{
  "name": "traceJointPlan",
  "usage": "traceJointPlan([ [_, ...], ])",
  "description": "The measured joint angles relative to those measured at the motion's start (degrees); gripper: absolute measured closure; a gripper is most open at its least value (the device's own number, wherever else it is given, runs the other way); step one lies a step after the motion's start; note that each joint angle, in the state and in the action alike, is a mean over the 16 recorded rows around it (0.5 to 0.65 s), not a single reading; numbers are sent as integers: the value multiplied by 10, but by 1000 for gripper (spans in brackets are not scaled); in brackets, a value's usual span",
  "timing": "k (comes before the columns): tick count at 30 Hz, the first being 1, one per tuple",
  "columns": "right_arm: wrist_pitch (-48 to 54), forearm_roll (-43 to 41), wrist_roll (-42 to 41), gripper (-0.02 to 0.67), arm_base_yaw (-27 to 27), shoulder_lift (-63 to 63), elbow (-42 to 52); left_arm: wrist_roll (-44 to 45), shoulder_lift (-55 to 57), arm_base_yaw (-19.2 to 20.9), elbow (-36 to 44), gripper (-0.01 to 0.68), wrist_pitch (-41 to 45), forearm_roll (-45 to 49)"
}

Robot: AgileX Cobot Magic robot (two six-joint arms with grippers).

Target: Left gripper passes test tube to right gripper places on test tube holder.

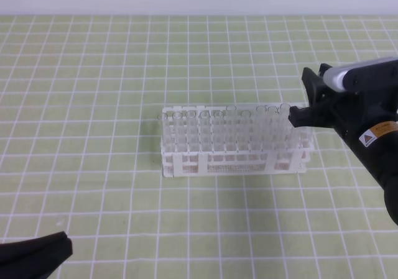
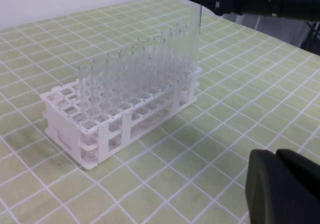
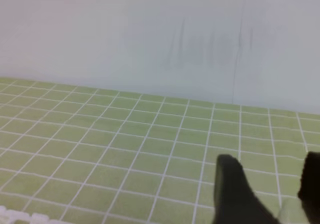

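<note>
on tabletop: green mat with white grid.
holder: white rack mid-mat, rows of clear tubes upright.
test tube: upright at rack's far right end, top beneath right gripper.
right gripper: above that end, jaws apart, nothing between them.
left gripper: low at near-left edge, well apart from rack, jaws closed, empty.

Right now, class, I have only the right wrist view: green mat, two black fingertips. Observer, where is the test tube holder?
Observer: The test tube holder sits mid-way across the mat; the right gripper hovers over its right end.
Operator: And the test tube?
Observer: The test tube stands upright at the holder's end, taller than the other tubes, directly beneath that gripper.
Operator: The left gripper?
Observer: The left gripper is shut, at the near-left corner, away from the holder.
</note>
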Motion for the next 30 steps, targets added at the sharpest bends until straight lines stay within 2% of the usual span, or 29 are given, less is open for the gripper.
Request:
traceJointPlan([
  [9, 3, -1, 5, 350, 0, -2, 0, 0, -1, 0, 0, 675, 1, -1],
  [16, 12, -1, -7, 326, 0, -19, 1, 0, -1, 0, 0, 675, 2, -1],
  [24, 67, 0, -29, 346, 0, -87, 1, 0, -1, 0, 0, 675, 1, -1],
  [30, 138, -1, -39, 440, 0, -185, 2, 0, 0, 0, 0, 675, 0, 0],
])
